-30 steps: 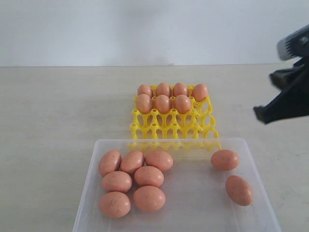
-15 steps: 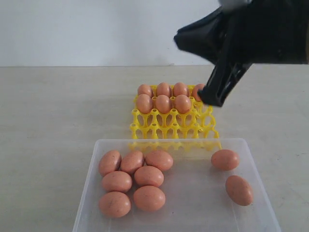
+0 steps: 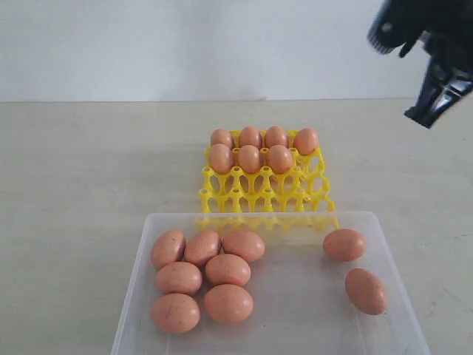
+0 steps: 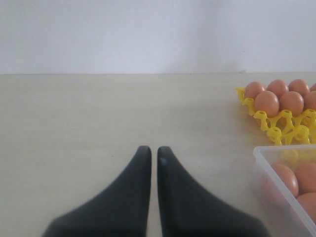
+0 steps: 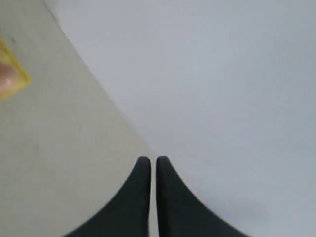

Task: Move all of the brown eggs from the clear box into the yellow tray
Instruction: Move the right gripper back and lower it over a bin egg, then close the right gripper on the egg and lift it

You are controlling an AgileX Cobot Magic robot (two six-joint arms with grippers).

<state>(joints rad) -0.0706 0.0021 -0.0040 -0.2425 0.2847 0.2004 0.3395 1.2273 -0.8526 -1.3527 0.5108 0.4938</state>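
Up and right of the yellow tray (image 3: 314,194), right pincer (image 3: 423,115) is hanging high, tips pressed together, carrying nothing. Half a second ago it was sitting over the tray's corner; now it's swinging clear. Egg count isn't changing: seven brown eggs (image 3: 249,158) are sitting in the tray's two rows farthest from the clear box (image 3: 259,216), and nine are lying in that box beside the tray. Left pincer (image 4: 150,150) is idling left of the tray over the worktop (image 3: 89,163), tips together, empty. Next pick is looking due.
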